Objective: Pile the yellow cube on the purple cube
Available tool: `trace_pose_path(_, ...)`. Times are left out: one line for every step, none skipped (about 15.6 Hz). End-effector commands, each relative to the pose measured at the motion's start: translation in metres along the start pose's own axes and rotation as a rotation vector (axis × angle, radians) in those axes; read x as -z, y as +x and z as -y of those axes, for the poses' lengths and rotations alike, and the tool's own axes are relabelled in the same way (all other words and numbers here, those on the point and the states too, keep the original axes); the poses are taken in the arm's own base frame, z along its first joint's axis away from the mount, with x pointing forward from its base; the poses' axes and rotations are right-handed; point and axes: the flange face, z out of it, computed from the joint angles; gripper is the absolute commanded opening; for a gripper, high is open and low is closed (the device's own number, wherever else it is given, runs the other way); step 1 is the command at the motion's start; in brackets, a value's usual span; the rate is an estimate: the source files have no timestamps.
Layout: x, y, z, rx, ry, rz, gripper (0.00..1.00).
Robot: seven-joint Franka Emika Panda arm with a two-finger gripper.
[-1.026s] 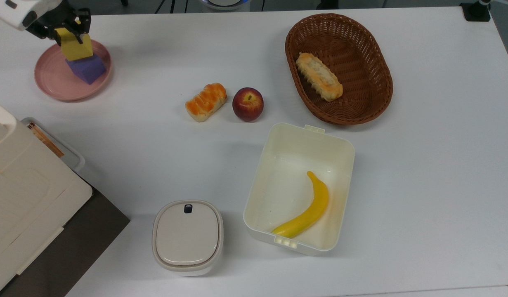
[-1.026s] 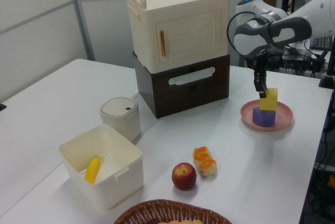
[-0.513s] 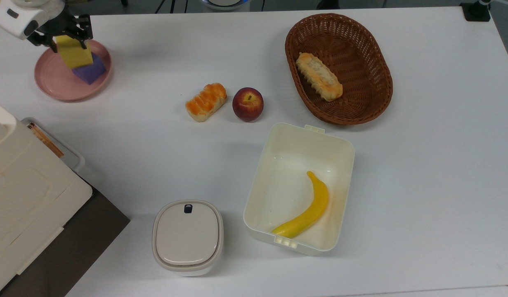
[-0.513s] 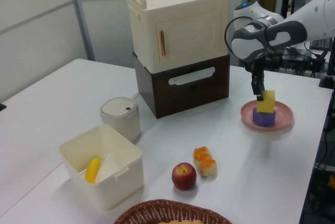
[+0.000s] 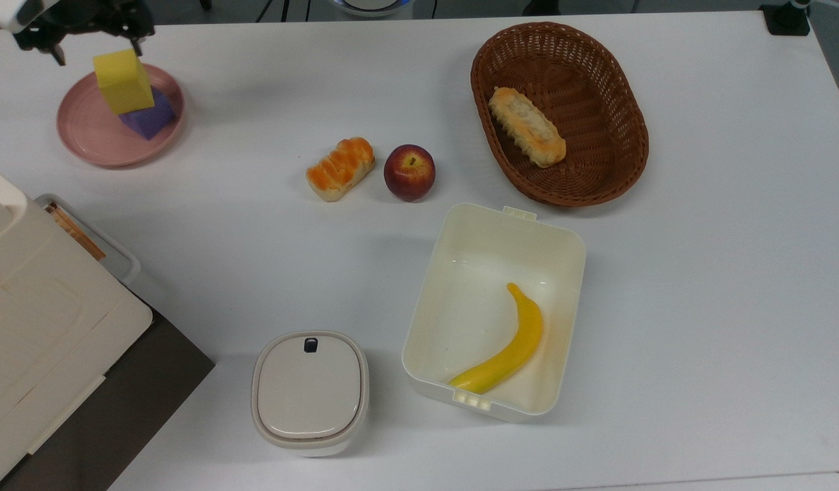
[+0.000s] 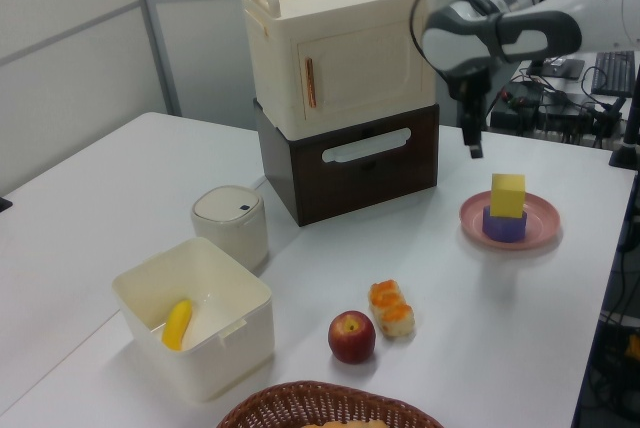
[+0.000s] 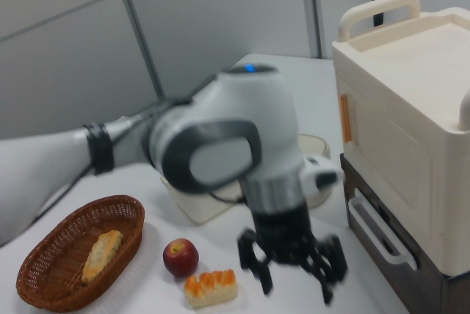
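Note:
The yellow cube [image 5: 123, 80] rests on top of the purple cube [image 5: 148, 118], which stands on a pink plate [image 5: 92, 136] at the top view's far left. In the left view the yellow cube [image 6: 508, 194] sits squarely on the purple cube [image 6: 504, 226] on the plate [image 6: 535, 235]. My gripper [image 5: 95, 42] hangs open above the stack, touching neither cube. The left view has the gripper [image 6: 471, 144] up and to the left of the cubes. In the right view the gripper [image 7: 294, 279] has its fingers spread wide with nothing between them.
A wicker basket [image 5: 559, 199] holding a bread roll stands at the top view's upper right. An apple [image 5: 409, 172] and a bun [image 5: 340, 168] lie mid-table. A white box [image 5: 480, 273] holds a banana [image 5: 511, 348]. A lidded container [image 5: 310, 392] and a cabinet [image 6: 345, 58] stand nearby.
The gripper let go of the yellow cube and rose up and away from it. The yellow cube stays on the purple cube.

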Motion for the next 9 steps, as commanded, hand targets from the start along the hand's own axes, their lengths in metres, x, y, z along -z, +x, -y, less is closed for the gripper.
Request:
trace_pose_path(0.047,0.021,0.038,-0.025,0.000,-0.002,1.00)
trace_pose_path(0.059,0.033,0.057,-0.023,-0.014,-0.018,1.00)
trace_pose_path(0.068,0.047,0.079,-0.027,-0.023,-0.033,1.00)
trace_pose_path(0.078,0.054,0.092,-0.038,-0.034,-0.049,1.00)
trace_pose_path(0.089,0.062,0.105,-0.049,-0.042,-0.067,1.00)
trace_pose_path(0.097,0.070,0.127,-0.074,-0.028,-0.080,1.00)
trace_pose_path(0.099,0.075,0.140,-0.094,-0.004,-0.086,1.00)
trace_pose_path(0.099,0.077,0.144,-0.127,0.009,-0.088,1.00)
trace_pose_path(0.099,0.078,0.144,-0.166,0.009,-0.095,1.00)
